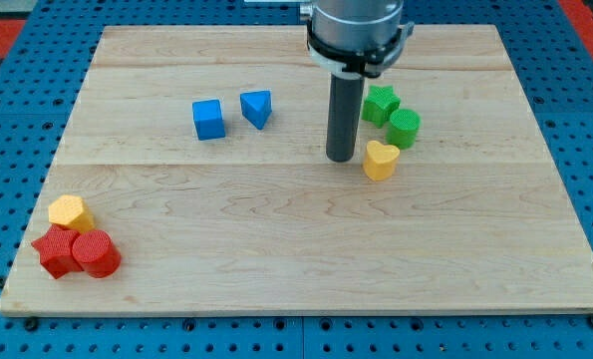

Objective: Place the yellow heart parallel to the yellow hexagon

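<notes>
Tip [341,158] just left of yellow heart [380,160], no gripper fitted; better circling right, then pushing toward yellow hexagon [69,211], lower left.

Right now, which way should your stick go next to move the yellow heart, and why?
Probably around to the right side of the yellow heart. My tip sits just left of it, but the yellow hexagon is far away at the view's lower left, so pushing from here would send it the wrong way.
</notes>
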You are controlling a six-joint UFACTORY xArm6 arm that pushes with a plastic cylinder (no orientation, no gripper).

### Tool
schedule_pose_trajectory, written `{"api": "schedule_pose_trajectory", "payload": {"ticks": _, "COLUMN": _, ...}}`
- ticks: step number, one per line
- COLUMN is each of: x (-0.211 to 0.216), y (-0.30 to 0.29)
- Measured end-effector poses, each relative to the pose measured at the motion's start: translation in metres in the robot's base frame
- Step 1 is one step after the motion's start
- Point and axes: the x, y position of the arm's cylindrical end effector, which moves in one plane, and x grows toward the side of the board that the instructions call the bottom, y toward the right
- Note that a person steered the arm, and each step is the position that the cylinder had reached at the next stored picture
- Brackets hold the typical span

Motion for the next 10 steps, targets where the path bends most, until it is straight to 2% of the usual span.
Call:
{"api": "schedule_pose_trajectory", "payload": {"ticks": 1, "x": -0.011, "y": 0.01}}
{"api": "schedule_pose_trajectory", "payload": {"ticks": 2, "x": -0.006, "y": 0.054}}
{"api": "schedule_pose_trajectory", "payload": {"ticks": 3, "x": 0.031, "y": 0.065}}
{"api": "schedule_pose_trajectory", "payload": {"ticks": 4, "x": 0.063, "y": 0.048}}
{"api": "schedule_pose_trajectory", "payload": {"ticks": 5, "x": 0.063, "y": 0.06}}
{"api": "schedule_pose_trajectory", "payload": {"ticks": 6, "x": 0.075, "y": 0.099}}
{"api": "schedule_pose_trajectory", "payload": {"ticks": 7, "x": 0.088, "y": 0.059}}
{"api": "schedule_pose_trajectory", "payload": {"ticks": 9, "x": 0.088, "y": -0.074}}
{"api": "schedule_pose_trajectory", "payload": {"ticks": 10, "x": 0.088, "y": -0.061}}
